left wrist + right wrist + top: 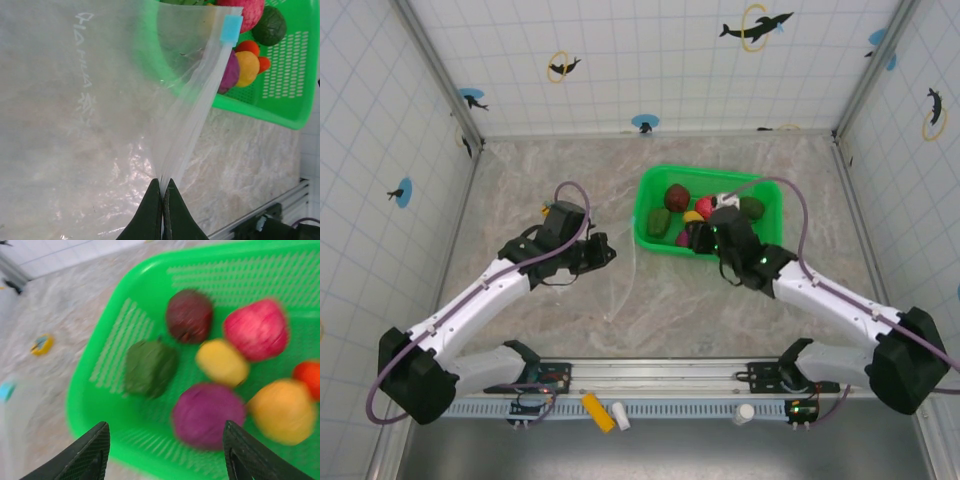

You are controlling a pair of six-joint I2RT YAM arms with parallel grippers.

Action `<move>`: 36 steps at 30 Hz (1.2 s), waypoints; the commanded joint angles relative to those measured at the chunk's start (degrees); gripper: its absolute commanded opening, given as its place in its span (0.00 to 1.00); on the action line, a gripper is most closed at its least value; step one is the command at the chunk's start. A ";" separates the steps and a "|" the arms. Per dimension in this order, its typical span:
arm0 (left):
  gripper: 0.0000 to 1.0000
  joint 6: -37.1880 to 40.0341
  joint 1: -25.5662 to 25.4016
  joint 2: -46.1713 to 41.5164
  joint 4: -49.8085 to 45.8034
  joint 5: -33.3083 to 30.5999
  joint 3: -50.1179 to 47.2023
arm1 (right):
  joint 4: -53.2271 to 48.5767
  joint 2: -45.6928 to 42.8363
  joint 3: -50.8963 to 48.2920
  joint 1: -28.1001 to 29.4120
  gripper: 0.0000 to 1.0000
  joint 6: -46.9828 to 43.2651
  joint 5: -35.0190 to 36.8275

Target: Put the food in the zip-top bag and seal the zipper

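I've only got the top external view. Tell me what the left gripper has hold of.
Observer: The left gripper is shut on the zip-top bag, pinching it at the zipper.
Operator: Report where the strip's blue end sits.
Observer: At the far end from the fingers, in front of the green basket in the left wrist view.
Operator: Now give me the right gripper.
Observer: The right gripper is open and holds nothing. The purple food lies in the basket just ahead of it.
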 commanded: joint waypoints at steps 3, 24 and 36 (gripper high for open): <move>0.00 -3.52 1.12 -1.52 6.94 6.14 -2.08 | -12.22 11.63 10.78 -7.06 0.83 -4.60 -3.05; 0.00 -5.97 1.52 -2.93 16.32 12.13 -6.00 | -12.91 43.65 31.93 -18.48 0.88 -15.65 -17.52; 0.00 -8.67 1.48 -2.04 18.76 11.71 -5.71 | -9.03 37.69 26.60 -19.86 0.53 -14.60 -12.72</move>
